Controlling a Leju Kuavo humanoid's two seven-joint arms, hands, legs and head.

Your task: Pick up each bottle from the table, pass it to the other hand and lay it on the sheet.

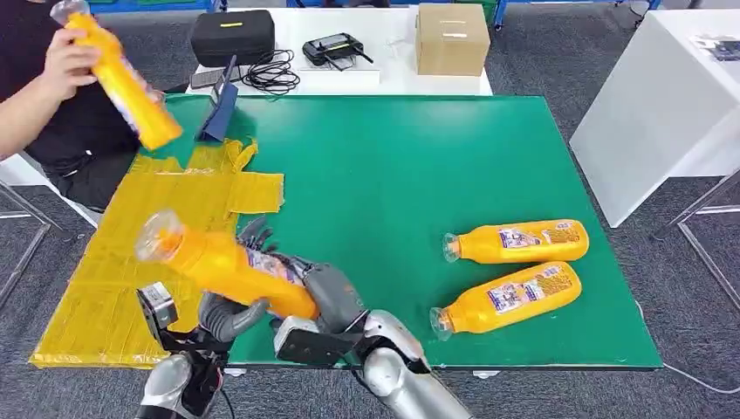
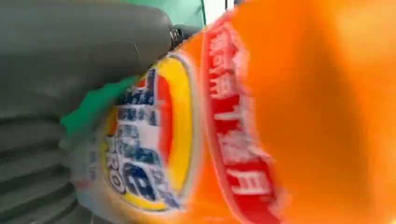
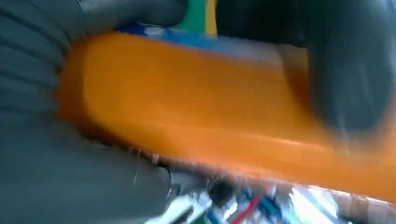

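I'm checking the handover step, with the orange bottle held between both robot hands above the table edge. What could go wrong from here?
1. The held bottle sits between the right robot hand and left robot hand; a mistimed release could drop it.
2. A person's hand holds another bottle above the yellow sheet, possibly crowding placement.

held bottle [image 2: 289, 116]: label blurred | right robot hand [image 3: 70, 177]: fingers blurred

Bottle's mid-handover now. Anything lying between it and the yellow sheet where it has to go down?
Nothing visible blocks it. The held bottle is gripped by the right hand with the left hand under it, right at the yellow sheet, whose near part lies bare. A person's hand lifts another bottle above the far end.
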